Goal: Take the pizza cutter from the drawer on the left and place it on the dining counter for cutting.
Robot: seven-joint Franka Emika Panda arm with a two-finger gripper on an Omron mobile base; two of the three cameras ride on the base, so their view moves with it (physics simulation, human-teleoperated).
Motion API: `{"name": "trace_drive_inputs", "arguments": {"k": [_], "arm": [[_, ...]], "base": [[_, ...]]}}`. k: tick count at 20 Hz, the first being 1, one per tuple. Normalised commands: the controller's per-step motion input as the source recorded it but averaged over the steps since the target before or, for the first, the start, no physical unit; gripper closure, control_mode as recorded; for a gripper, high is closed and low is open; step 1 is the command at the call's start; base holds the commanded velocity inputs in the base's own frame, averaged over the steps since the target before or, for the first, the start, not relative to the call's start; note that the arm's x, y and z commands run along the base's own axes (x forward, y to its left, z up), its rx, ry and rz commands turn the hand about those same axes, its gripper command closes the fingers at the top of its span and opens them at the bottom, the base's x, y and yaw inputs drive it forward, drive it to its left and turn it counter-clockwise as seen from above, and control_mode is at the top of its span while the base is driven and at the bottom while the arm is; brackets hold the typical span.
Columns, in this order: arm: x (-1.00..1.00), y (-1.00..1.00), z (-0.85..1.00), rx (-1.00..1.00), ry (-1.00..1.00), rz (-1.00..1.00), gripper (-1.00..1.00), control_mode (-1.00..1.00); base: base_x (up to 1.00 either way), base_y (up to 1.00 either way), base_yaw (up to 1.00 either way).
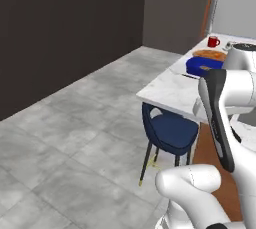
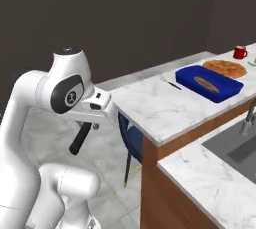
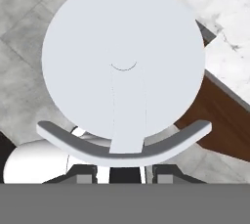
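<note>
Gripper [image 3: 125, 171] fingers sit pressed against the stem of the pizza cutter [image 3: 123, 61], pinching it at the bottom of the hand view, with the round pale-grey wheel blade standing broadside just beyond them and a curved grey guard crossing its lower edge. In the right base view the dark handle of the cutter [image 2: 81, 138] hangs down at a slant from under the white hand, above the grey tiled floor and left of the near corner of the dining counter [image 2: 150, 108], apart from its edge.

Behind the blade in the hand view, floor tiles lie to the left, while a strip of white marble and a brown wooden panel lie to the right. 1 navy blue chair [image 1: 167, 130] is tucked against the counter's near left side, its seat partly under the overhang.

Farther along the marble top, a small dark utensil [image 2: 170, 82] lies flat just beside a blue rectangular tray [image 2: 210, 83] holding a brown loaf. Beyond the tray sits a round flat pizza [image 2: 225, 68], and farthest of all stands a red mug [image 2: 240, 52]. On the right, nearer the base, a second marble worktop holds a grey sink [image 2: 235, 145].
</note>
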Motion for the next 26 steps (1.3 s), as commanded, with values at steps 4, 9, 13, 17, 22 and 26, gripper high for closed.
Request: {"name": "trace_drive_inputs", "arguments": {"k": [4, 9, 13, 17, 22, 26], "arm": [[0.00, 0.00, 0.00, 0.00, 0.00, 0.00, 1.00, 1.00], [0.00, 0.00, 0.00, 0.00, 0.00, 0.00, 1.00, 1.00], [0.00, 0.00, 0.00, 0.00, 0.00, 0.00, 1.00, 1.00], [0.00, 0.00, 0.00, 0.00, 0.00, 0.00, 1.00, 1.00], [0.00, 0.00, 0.00, 0.00, 0.00, 0.00, 1.00, 1.00], [0.00, 0.00, 0.00, 0.00, 0.00, 0.00, 1.00, 1.00]], "base": [[0.51, 0.79, -0.55], [0.54, 0.80, -0.51], [0.50, 0.34, -0.39], [0.40, -0.06, -0.27], [0.39, -0.29, -0.22], [0.51, -0.03, -0.27]]}}
